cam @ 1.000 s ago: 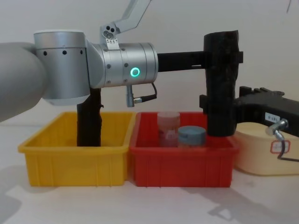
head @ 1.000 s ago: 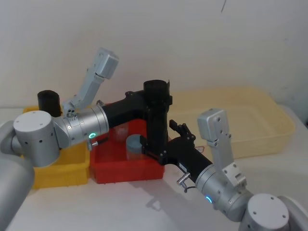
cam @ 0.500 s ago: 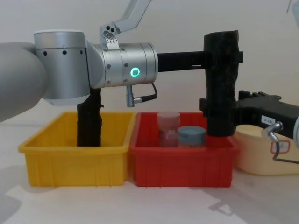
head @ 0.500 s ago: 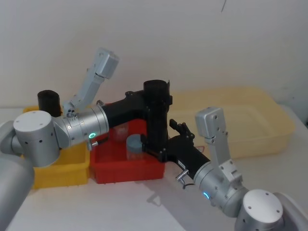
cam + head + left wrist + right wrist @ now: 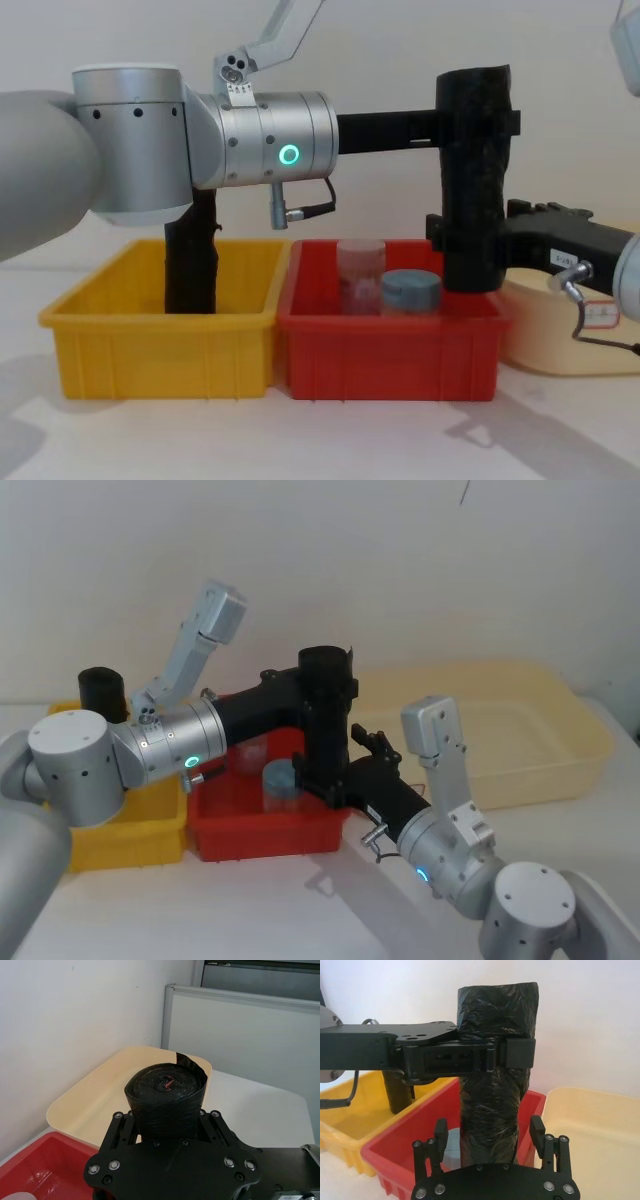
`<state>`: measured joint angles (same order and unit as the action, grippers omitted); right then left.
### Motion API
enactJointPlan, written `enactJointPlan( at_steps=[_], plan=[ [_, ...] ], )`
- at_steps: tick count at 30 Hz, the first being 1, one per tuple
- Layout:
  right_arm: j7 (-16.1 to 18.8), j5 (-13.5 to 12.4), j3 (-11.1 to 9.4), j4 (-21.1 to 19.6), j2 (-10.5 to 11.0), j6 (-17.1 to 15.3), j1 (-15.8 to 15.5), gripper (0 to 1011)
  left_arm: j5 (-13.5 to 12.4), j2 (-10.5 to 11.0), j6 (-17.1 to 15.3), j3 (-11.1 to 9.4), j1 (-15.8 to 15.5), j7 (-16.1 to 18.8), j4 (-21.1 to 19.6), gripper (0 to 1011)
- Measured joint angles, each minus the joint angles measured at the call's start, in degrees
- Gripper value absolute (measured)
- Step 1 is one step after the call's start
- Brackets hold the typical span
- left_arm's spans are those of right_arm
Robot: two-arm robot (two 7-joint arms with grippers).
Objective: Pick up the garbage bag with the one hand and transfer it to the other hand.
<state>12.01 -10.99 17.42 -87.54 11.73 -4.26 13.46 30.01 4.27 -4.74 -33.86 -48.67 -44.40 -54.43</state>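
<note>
While the garbage bag [image 5: 474, 180] is held upright over the red bin [image 5: 390, 352], clamped near its top by the left gripper [image 5: 330, 692], the right gripper [image 5: 488, 1132] is set nearer than before, spread fingers [image 5: 440, 1132] flanking its lower part without contact.

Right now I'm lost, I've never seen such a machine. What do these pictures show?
A two-armed robot. One picture looks down from its head, one across the table from its chest, one from each wrist. Its left hand grips the garbage bag, a black roll, upright over the red bin. The right hand is open around the roll's lower part. The bin holds a clear cup and a grey-lidded jar; the yellow bin holds a slimmer roll; a cream tray lies to the right.
</note>
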Motion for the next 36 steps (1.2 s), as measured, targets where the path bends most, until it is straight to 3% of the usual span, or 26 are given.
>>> enactJointPlan(
  at_steps=[7,11,17,23,28,36],
  plan=[
    [-0.13,0.57,-0.13,1.47,-0.75,-0.82,1.38,1000,0.00,0.00,0.00,0.00,0.00,0.00,0.00,439],
    [-0.18,0.86,-0.16,2.11,-1.07,-1.35,2.05,950,0.00,0.00,0.00,0.00,0.00,0.00,0.00,439],
    [-0.21,1.29,-0.19,2.74,-1.46,-1.93,2.79,816,0.00,0.00,0.00,0.00,0.00,0.00,0.00,439],
    [-0.22,1.82,-0.23,3.25,-1.80,-2.26,3.34,611,0.00,0.00,0.00,0.00,0.00,0.01,0.00,439],
    [-0.24,2.27,-0.30,3.61,-2.08,-2.40,3.64,567,0.00,0.00,0.00,0.00,0.00,0.01,0.00,441],
    [-0.21,2.68,-0.40,3.74,-2.48,-2.35,3.73,566,0.00,0.00,0.00,0.00,0.00,0.00,0.00,684]
  ],
)
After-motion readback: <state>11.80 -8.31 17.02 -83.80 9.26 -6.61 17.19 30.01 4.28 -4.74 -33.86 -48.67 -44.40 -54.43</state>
